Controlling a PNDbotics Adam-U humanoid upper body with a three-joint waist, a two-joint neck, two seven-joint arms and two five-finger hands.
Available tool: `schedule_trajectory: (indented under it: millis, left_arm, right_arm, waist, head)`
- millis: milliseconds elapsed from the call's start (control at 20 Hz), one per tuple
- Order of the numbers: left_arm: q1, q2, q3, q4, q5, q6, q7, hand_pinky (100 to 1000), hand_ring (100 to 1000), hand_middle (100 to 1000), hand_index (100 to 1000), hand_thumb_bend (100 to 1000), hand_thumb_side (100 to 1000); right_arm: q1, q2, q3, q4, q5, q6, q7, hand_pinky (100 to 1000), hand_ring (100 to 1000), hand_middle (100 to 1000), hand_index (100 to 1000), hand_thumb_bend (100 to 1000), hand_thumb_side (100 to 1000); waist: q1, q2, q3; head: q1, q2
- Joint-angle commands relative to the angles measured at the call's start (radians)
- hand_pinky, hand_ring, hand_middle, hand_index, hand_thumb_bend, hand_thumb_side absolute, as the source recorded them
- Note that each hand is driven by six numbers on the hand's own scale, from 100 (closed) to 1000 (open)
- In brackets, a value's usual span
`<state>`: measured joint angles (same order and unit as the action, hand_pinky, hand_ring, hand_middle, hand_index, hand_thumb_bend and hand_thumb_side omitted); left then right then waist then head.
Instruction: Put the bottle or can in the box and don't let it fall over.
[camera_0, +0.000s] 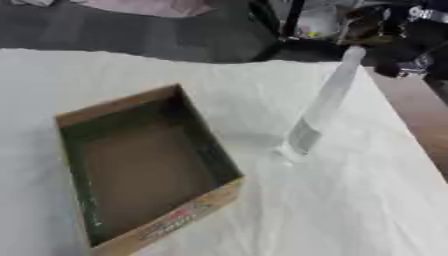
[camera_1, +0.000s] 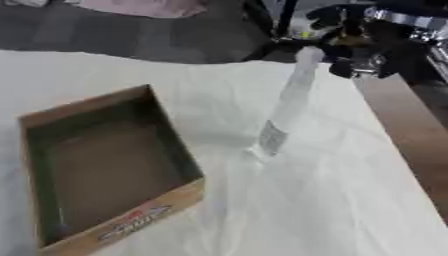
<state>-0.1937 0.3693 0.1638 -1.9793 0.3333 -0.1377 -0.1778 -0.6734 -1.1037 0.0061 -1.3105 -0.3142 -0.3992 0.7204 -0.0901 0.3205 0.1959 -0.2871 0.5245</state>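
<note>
A tall clear plastic bottle (camera_0: 322, 107) with a pale label near its base stands on the white table (camera_0: 350, 210), its top leaning towards the upper right. My black right hand (camera_1: 376, 45) hangs at the upper right, just right of the bottle's cap; contact between them is too blurred to make out. The open cardboard box (camera_0: 144, 165), brown inside with a printed front wall, lies left of the bottle with a hand's width of cloth between them. Nothing lies in the box. My left hand shows in neither view.
The table's right edge (camera_1: 411, 150) is a bare wooden strip running close past the bottle. Dark floor and cluttered equipment (camera_0: 315, 22) lie beyond the far edge. White cloth stretches in front of the bottle and box.
</note>
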Motion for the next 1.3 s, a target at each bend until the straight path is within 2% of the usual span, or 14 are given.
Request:
schedule_trajectory:
  millis: [50,450,1300]
  left_arm:
    - [-0.007,0.022,0.004,-0.021,-0.002,-0.003,-0.003,684,540,661,832,114,772]
    - [-0.01,0.019,0.004,-0.021,-0.007,-0.003,-0.005,684,539,661,832,113,773]
    - [-0.015,0.01,0.005,-0.021,-0.013,0.0,-0.009,686,523,661,832,115,775]
  right_arm:
    - [-0.018,-0.031,-0.016,-0.005,-0.013,-0.009,0.006,911,990,1000,881,374,358]
    - [-0.021,-0.021,-0.006,-0.022,-0.023,-0.009,0.038,910,986,1000,879,378,355]
    - [-0.026,-0.002,0.004,-0.036,-0.039,-0.004,0.045,898,950,975,848,382,299]
  waist:
    - [0.003,-0.013,0.003]
    - [0.002,-0.002,0.004]
    - [-0.005,0.012,0.016]
  head:
    - [-0.01,-0.017]
    - [-0.011,-0.019]
    - [-0.02,-0.028]
